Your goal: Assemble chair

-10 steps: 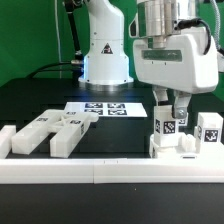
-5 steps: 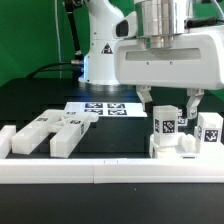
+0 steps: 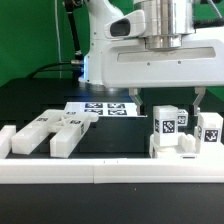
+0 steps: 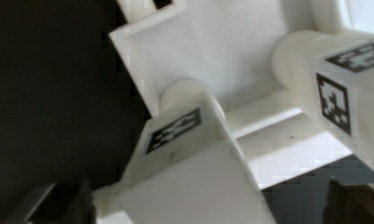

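Observation:
The partly built chair (image 3: 172, 143) stands at the exterior view's right, by the front rail. It is a white block base with two upright tagged pieces, one (image 3: 168, 124) in the middle and one (image 3: 208, 129) further right. My gripper (image 3: 168, 101) hangs just above the middle upright, open wide, one finger (image 3: 136, 101) on each side and the upright between them. In the wrist view the tagged white chair pieces (image 4: 198, 130) fill the picture, and the dark fingertips (image 4: 59, 203) stand apart on either side of one white piece.
Several loose white chair parts (image 3: 45, 132) lie at the exterior view's left. The marker board (image 3: 104, 108) lies flat behind them. A long low white rail (image 3: 100, 172) runs along the front edge. The robot base (image 3: 104, 55) stands at the back.
The jaws have spread from a narrow hold round the middle upright piece to wide open, letting it go. The piece stays standing on the chair base.

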You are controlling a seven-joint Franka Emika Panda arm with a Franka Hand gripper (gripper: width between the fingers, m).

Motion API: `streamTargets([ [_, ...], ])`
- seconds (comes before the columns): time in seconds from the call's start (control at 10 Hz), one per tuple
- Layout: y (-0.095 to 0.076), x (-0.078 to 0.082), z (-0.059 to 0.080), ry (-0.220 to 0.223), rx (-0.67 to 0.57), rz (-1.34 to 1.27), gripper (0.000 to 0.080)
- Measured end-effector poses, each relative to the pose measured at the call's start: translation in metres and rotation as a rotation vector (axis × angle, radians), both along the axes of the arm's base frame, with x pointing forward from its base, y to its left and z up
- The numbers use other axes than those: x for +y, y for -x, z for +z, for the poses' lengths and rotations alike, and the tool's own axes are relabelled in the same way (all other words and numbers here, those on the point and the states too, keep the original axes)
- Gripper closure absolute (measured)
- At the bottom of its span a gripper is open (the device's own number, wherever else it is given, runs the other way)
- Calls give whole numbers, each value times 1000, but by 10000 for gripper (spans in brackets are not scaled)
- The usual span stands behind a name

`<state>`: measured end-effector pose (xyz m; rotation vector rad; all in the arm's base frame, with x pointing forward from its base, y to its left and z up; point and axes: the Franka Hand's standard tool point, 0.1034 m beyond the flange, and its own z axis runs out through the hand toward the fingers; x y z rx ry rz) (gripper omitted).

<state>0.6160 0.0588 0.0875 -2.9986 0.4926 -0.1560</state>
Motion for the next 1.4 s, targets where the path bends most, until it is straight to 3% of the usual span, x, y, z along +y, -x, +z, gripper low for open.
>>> streamTargets([
  [0.4,0,0,-1,36,-19,264,154],
  [0.5,0,0,-1,35,-19,262,308],
  [0.6,0,0,-1,35,-19,262,308],
  [0.7,0,0,-1,35,-19,262,489],
  [1.1,0,-1,-1,33,-17,240,511],
  [1.4,-2,-1,-1,-5,14,-70,511],
])
